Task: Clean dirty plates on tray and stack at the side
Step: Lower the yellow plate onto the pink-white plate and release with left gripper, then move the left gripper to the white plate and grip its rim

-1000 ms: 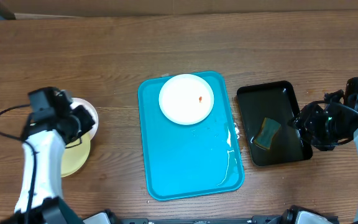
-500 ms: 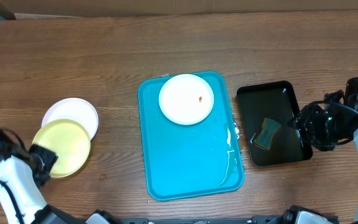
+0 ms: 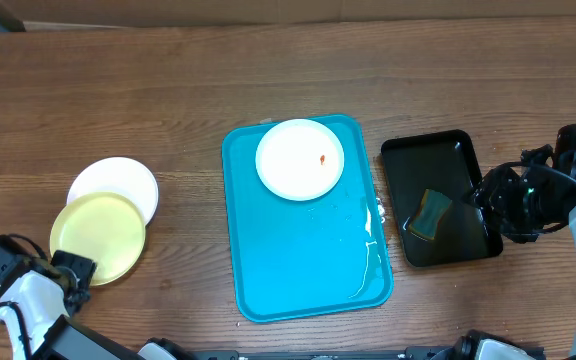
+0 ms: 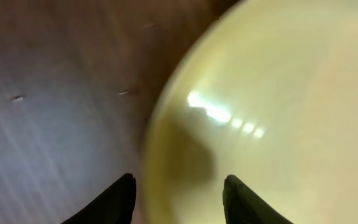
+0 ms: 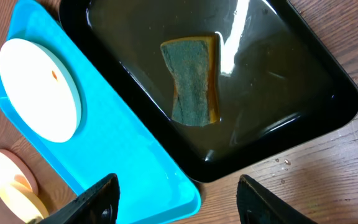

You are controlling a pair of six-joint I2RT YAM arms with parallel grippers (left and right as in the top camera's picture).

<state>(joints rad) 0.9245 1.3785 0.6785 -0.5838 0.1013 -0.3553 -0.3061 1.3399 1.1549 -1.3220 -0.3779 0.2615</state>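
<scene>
Plates, round and shallow, lie in two places. One white plate (image 3: 290,168) with a small red-orange smear (image 3: 322,159) sits at the far end of the bright blue rectangular plastic tray (image 3: 298,270). A pale yellow plate (image 3: 98,238) overlaps a second white plate (image 3: 123,178) on the wooden surface (image 3: 168,80), left of the tray. The left claw (image 4: 179,180) hangs over the yellow plate's rim, fingers spread and holding nothing. The right claw (image 5: 178,183), likewise spread and empty, hovers by the glossy black tray (image 5: 303,74), which holds a green-and-yellow sponge (image 5: 192,78).

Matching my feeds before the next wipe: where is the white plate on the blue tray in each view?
Overhead: white plate at the upper end of the blue tray, near centre frame.
Left wrist: not in it.
Right wrist: upper left, on the tray.
Shared landmark: the blue tray, in overhead and right wrist.
</scene>
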